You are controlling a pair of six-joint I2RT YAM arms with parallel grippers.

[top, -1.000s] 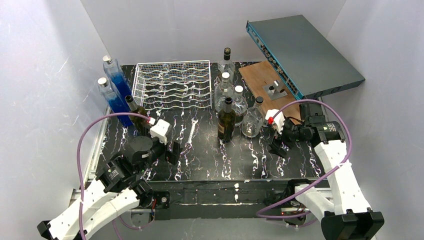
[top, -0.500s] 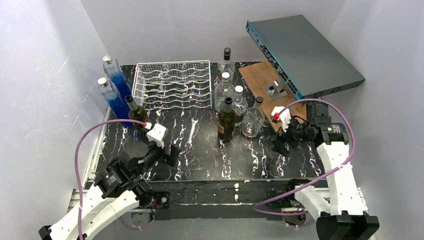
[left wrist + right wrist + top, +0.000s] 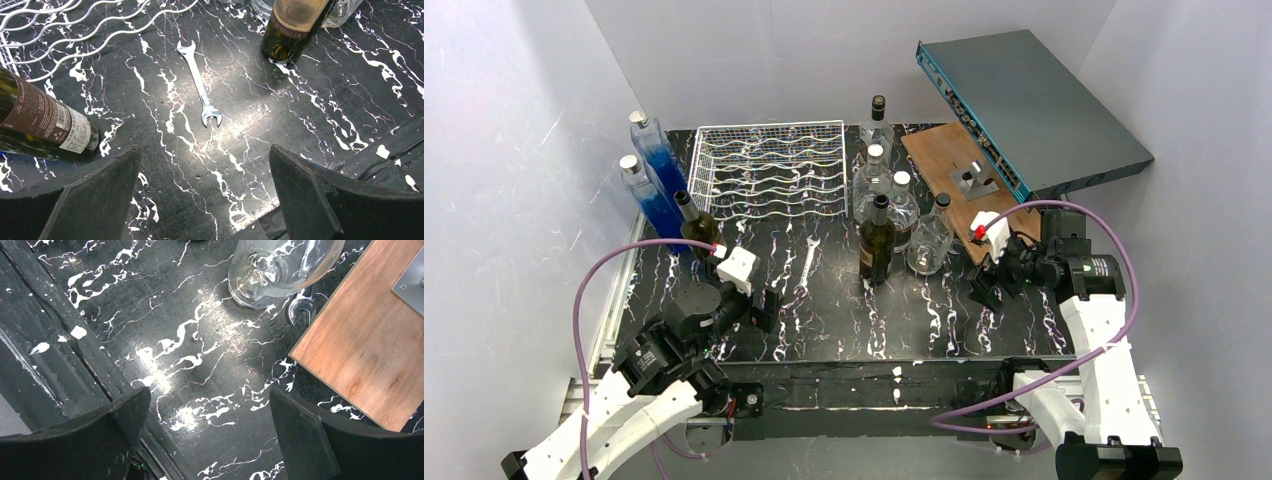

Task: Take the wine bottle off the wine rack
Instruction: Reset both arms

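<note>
The silver-white wire wine rack (image 3: 769, 170) lies at the back left of the table with no bottle in its wavy rows; its near edge shows in the left wrist view (image 3: 75, 30). A dark wine bottle (image 3: 696, 232) stands just off the rack's front left corner, and its labelled body (image 3: 42, 122) appears left of my open left gripper (image 3: 204, 155). A second dark wine bottle (image 3: 876, 243) stands mid-table (image 3: 295, 27). My left gripper (image 3: 764, 308) hangs over bare table, holding nothing. My right gripper (image 3: 984, 295) is open too (image 3: 210, 395), empty, beside the wooden board.
Two blue bottles (image 3: 652, 170) stand by the left wall. Clear glass bottles (image 3: 894, 200) cluster right of the rack, with a round one (image 3: 280, 267) near my right gripper. A wrench (image 3: 200, 82) lies mid-table. A wooden board (image 3: 964, 180) and a grey-blue box (image 3: 1029, 105) fill the back right.
The right arm has drawn back to the right, toward the board. The left gripper has pulled slightly toward the near edge. Both stayed open; no bottle moved.
</note>
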